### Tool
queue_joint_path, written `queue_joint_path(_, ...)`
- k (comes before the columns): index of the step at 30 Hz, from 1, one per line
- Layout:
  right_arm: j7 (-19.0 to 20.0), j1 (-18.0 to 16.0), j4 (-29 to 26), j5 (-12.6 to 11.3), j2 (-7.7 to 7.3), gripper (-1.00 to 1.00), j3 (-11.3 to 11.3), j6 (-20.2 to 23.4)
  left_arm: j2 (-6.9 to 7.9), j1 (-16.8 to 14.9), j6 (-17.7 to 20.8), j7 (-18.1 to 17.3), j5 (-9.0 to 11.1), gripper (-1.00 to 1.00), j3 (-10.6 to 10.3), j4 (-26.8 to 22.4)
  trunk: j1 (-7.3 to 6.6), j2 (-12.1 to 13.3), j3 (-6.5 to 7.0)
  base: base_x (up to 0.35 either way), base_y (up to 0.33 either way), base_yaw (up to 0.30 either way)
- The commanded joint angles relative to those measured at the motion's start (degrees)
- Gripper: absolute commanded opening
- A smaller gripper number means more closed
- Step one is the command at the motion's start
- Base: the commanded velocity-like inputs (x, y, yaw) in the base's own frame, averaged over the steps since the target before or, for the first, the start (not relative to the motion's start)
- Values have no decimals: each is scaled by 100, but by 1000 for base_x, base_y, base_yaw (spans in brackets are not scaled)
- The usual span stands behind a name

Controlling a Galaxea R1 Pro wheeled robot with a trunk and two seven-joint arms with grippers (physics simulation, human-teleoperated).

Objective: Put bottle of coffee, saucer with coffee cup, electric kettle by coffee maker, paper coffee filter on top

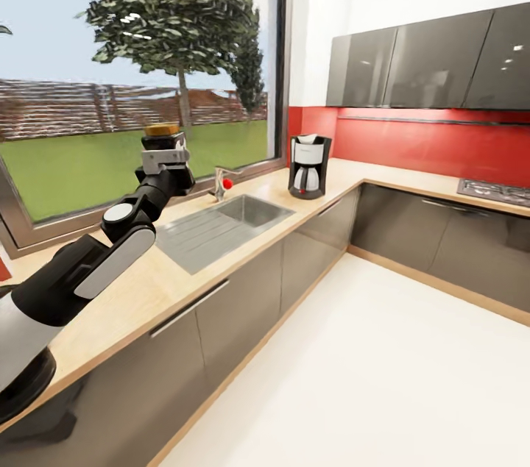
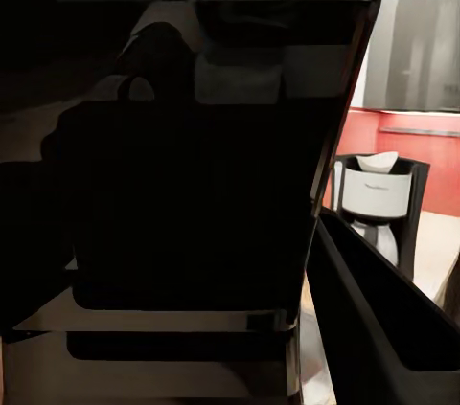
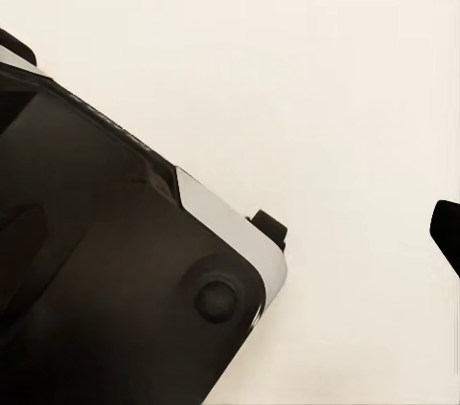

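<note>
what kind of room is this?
A home kitchen, by the look of it: a long beige wood-look countertop with an inset steel sink, a black drip coffee maker, and glossy grey wall cabinets above a red backsplash.

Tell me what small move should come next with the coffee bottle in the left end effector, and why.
Probably carry the bottle of coffee rightward over the sink toward the coffee maker. The left end effector holds it raised above the kitchen countertop, well short of the machine.
</note>
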Motion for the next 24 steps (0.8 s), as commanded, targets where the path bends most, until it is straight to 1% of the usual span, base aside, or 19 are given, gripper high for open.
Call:
queue_joint_path(1, 21, -3, -2, 41, 0, 100, -21, -23, 5, -11, 26, 37, 0, -100, -13, -9, 5, -7, -9, 322, 0, -16)
queue_joint_path(6, 21, -3, -2, 41, 0, 100, -21, -21, 5, 12, 26, 37, 0, -100, -13, -9, 5, -7, -9, 325, -12, -5)
queue_joint_path(14, 21, -3, -2, 41, 0, 100, -21, -22, 5, 30, 26, 37, 0, -100, -13, -7, 5, -7, -9, 324, -67, -29)
queue_joint_path(18, 21, -3, -2, 41, 0, 100, -21, -22, 5, 32, 26, 37, 0, -100, -13, -2, 5, -7, -9, 210, -65, -192)
queue_joint_path(24, 21, -3, -2, 41, 0, 100, -21, -17, 5, 33, 26, 37, 0, -100, -13, 2, 5, -7, -9, 39, -28, -267)
